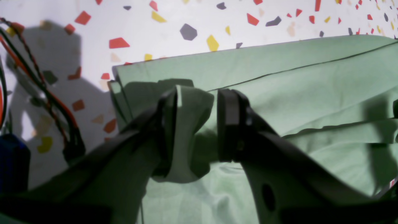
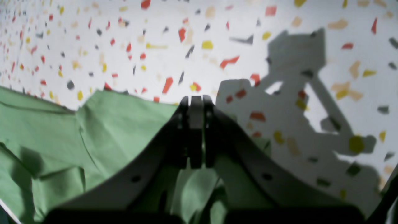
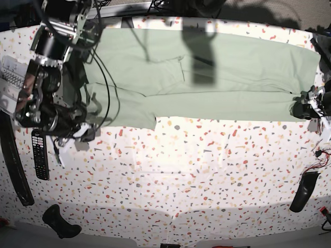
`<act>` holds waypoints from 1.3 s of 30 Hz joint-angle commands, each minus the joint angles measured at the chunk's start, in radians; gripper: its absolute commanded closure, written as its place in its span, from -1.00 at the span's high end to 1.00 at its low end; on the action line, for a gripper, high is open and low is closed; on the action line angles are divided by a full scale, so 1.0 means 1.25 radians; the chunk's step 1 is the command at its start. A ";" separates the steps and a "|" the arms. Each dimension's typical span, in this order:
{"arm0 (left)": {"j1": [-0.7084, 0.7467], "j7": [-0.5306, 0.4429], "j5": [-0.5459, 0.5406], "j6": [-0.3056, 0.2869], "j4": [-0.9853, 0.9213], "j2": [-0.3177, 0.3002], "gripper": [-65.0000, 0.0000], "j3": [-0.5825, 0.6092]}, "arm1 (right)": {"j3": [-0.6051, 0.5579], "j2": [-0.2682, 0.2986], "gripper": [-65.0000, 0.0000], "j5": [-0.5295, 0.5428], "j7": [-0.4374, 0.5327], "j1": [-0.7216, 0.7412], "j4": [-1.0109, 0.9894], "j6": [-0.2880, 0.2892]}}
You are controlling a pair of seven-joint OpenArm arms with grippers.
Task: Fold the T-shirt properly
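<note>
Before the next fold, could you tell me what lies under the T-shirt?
The T-shirt lies on the speckled table, which shows bare all around it. Whatever is beneath the cloth itself is covered and cannot be seen.

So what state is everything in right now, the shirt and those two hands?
T-shirt: partly folded into a long band, flat on the table, creased.
Left hand: part open above the shirt, holding nothing.
Right hand: shut, over the shirt's edge; it holds no cloth.
Remote: lying flat beside the shirt, untouched.
</note>
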 commanded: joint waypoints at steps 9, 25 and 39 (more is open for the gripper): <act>-0.017 -0.016 -0.016 -0.002 0.013 -0.020 -0.41 -0.005 | 0.004 0.010 -0.76 0.010 0.010 -0.022 0.039 0.002; -0.017 -0.016 -0.016 -0.002 0.013 -0.020 -0.41 -0.005 | 0.114 0.009 -0.45 0.122 0.010 -0.067 0.070 -0.163; -0.017 -0.016 -0.016 -0.002 0.013 -0.020 -0.41 -0.005 | 0.181 0.009 -0.45 0.432 0.010 -0.171 0.070 -0.017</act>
